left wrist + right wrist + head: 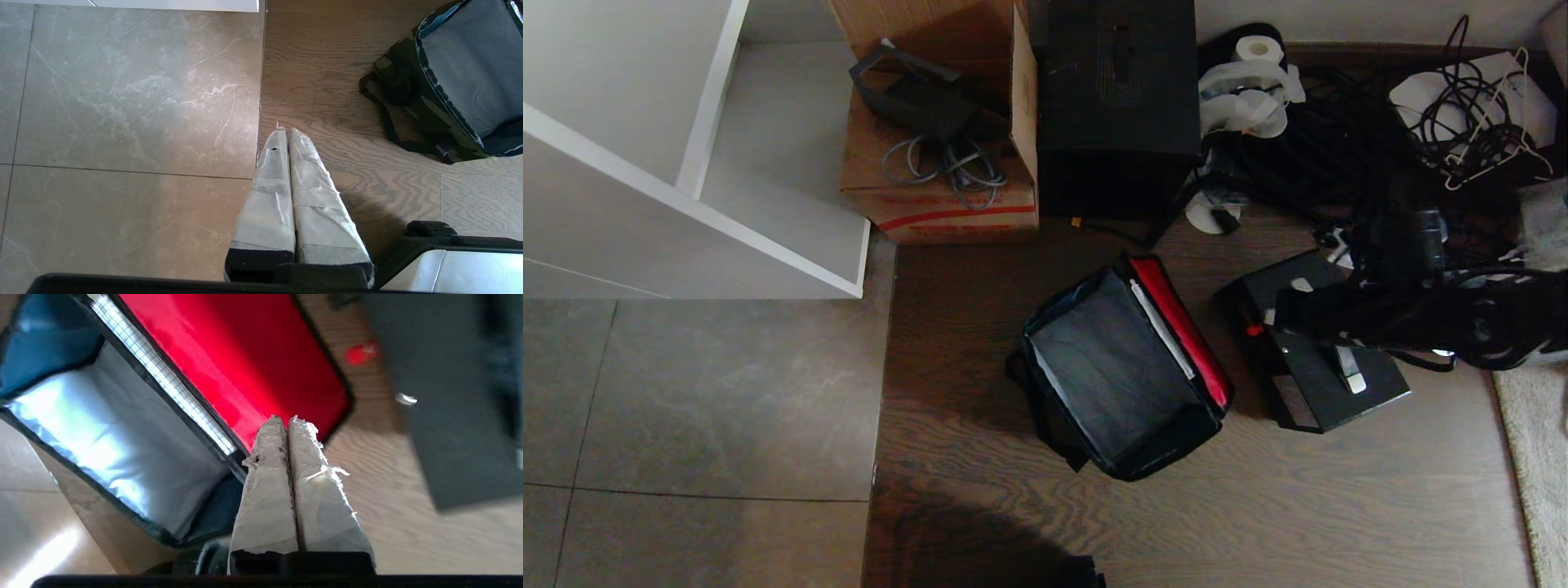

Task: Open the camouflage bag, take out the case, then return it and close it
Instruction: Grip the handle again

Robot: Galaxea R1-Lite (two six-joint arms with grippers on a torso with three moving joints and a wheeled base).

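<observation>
On the floor, the case [1319, 359] sits beside the open bag [1123, 371]; my right gripper [288, 420], fingers pressed together, needs to open wide and square up on the handle [1343, 363].

This looks like a lived-in room used partly for storage, a home or a small studio corner rather than a shop or kitchen; the floor changes from grey marbled tile [703, 392] to dark wood-grain planks [1258, 506], with a pale rug [1535, 457] at the planks' right edge; a white shelf unit [686, 163] stands on the tiled side; along the far wall sit a brown cardboard box with a red stripe [939, 196], a tall black box [1119, 106], a toilet roll [1258, 51], a white wire hanger [1499, 122] and a heap of tangled black cables [1339, 139] lying on something flat and white.
</observation>
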